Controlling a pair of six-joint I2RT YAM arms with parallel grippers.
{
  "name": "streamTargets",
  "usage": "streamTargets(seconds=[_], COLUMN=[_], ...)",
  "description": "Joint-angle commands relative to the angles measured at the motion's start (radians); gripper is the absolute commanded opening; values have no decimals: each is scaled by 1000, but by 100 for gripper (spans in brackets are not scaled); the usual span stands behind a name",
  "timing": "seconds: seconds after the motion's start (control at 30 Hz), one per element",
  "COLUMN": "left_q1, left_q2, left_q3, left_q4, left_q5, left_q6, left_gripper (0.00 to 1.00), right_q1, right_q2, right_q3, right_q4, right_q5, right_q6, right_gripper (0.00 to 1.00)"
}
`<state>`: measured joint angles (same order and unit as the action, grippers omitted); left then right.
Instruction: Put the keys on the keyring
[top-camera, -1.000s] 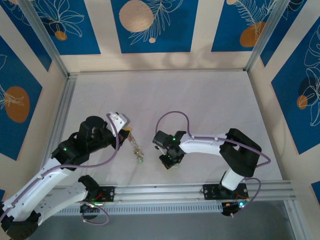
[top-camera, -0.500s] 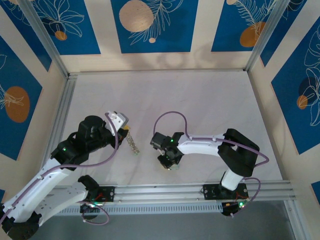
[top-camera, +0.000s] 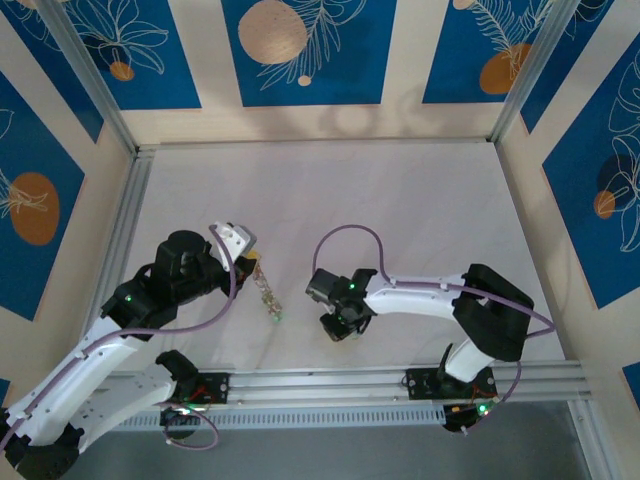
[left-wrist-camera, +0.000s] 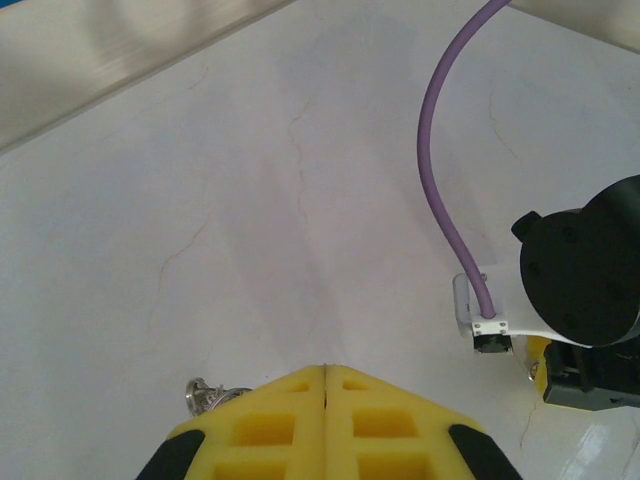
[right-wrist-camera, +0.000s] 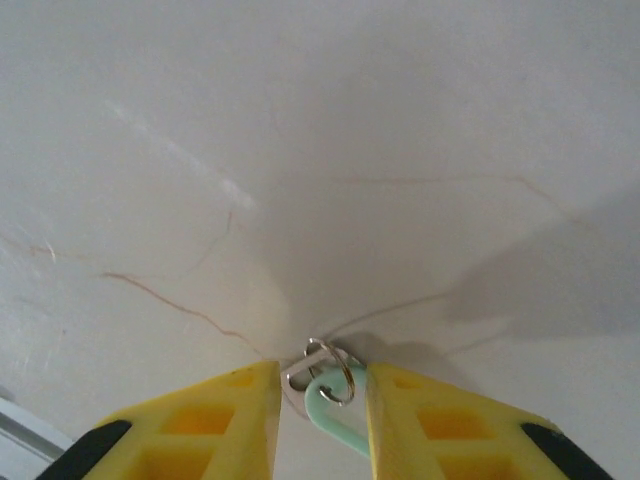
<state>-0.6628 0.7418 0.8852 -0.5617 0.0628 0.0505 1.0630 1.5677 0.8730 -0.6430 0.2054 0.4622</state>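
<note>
Left claw (left-wrist-camera: 327, 372) is closed, seemingly pinching a strand of keys (top-camera: 268, 295) over the tabletop (right-wrist-camera: 300, 150). Right claw (right-wrist-camera: 320, 368) stands part open around a mint key (right-wrist-camera: 330, 415) lying flat: light, thin and slippery, so best pinched across its plastic head, not the loose ring (right-wrist-camera: 340, 378)

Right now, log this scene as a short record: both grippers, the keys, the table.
left gripper: shut, a string of keys hanging from its tip
right gripper: fingers apart, low over the table
between the right fingers: pale mint key with a small silver ring at its head
string of keys: slim, metal, green at the free end
table: white, faintly veined
</note>
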Motion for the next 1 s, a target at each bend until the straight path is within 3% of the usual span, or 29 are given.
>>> streamTargets(seconds=[0.0, 0.47, 0.83, 0.97], left_q1=[16, 16, 16, 16], left_q2=[-8, -5, -7, -9], left_q3=[21, 23, 23, 21], left_q4=[44, 38, 39, 37], left_q5=[25, 28, 28, 31], left_q6=[-11, -8, -9, -9], left_gripper=[0, 0, 0, 0], right_q1=[-20, -52, -60, -58], right_q2=[-33, -57, -64, -86], right_q3=[-36, -69, -89, -92], right_q4=[-1, 83, 85, 86], right_q5=[-43, -124, -124, -121], right_q6=[29, 6, 10, 9], right_gripper=[29, 28, 19, 8])
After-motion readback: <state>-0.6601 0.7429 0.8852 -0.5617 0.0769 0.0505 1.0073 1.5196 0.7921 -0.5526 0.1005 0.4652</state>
